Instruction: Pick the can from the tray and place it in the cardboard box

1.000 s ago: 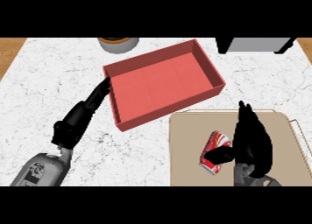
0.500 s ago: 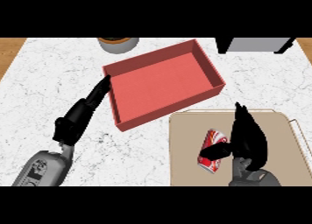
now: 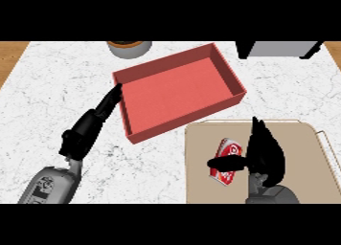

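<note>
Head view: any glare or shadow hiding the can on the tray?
Head view: the light is even, with no glare on the can; no shadow masks it on the tray; only the right hand covers its middle; the red box has inner walls darker than its floor.

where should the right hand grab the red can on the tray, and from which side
Probably across the rounded side wall, near mid-length, coming down from above and the right. The can lies on its side on the tray, its length running roughly away from the robot, so its ends are poor holds. The right hand sits at that side.
</note>
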`<state>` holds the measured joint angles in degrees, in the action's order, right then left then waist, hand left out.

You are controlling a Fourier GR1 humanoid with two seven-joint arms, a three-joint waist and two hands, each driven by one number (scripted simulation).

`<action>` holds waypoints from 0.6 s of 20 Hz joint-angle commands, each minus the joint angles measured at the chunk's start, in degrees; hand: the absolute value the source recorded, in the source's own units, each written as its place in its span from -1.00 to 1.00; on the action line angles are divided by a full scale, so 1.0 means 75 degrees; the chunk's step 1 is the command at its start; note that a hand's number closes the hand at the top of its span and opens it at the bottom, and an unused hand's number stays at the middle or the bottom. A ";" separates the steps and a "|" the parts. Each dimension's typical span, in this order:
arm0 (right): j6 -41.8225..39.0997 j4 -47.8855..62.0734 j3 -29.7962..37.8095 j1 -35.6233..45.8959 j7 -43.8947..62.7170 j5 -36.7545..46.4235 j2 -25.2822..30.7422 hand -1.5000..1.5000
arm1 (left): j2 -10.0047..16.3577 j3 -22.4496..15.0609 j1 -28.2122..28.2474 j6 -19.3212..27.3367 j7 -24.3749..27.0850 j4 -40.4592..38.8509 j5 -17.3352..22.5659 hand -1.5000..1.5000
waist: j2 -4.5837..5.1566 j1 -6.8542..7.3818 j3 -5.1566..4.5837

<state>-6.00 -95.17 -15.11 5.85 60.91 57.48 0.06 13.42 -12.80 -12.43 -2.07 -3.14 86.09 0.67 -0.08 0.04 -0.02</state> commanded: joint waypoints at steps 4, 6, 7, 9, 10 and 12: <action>0.0055 0.1150 0.0506 0.0305 0.0122 0.0091 0.0049 -1.00 | -0.0351 -0.0023 0.0088 0.0051 0.0007 -0.0005 -0.0351 0.00 | 0.0014 0.0005 0.0004; 0.0984 0.1489 -0.0285 0.0158 0.0447 0.0228 -0.0008 -1.00 | -0.0444 -0.0167 0.0444 0.0036 0.0044 0.0322 -0.0439 0.00 | 0.0013 0.0026 0.0004; 0.0791 0.1176 -0.0090 -0.0223 0.0051 0.0280 -0.0008 -1.00 | -0.0293 0.0370 -0.0281 -0.0170 0.0287 -0.0467 -0.0338 0.00 | 0.0016 -0.0030 0.0003; 0.0388 0.0579 -0.0088 -0.0743 -0.0069 0.0220 -0.0009 1.00 | -0.0157 0.0367 0.0466 -0.0449 0.0414 0.0039 -0.0222 0.00 | 0.0005 -0.0015 0.0002; 0.0582 0.1130 0.0343 -0.0477 -0.0547 0.0065 0.0181 1.00 | -0.0635 0.0084 -0.0123 -0.0068 -0.0097 -0.0131 -0.0541 0.00 | 0.0012 -0.0025 0.0004; 0.0144 0.1585 0.0515 0.0429 -0.0307 0.0108 0.0041 1.00 | -0.0409 0.0318 0.0074 -0.0309 -0.0409 0.0422 -0.0423 0.00 | 0.0011 0.0014 0.0004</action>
<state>-3.51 -88.49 -13.66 4.94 58.30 58.27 0.21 10.73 -11.42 -11.26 -3.42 -3.59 87.41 -2.33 -0.32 0.02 -0.17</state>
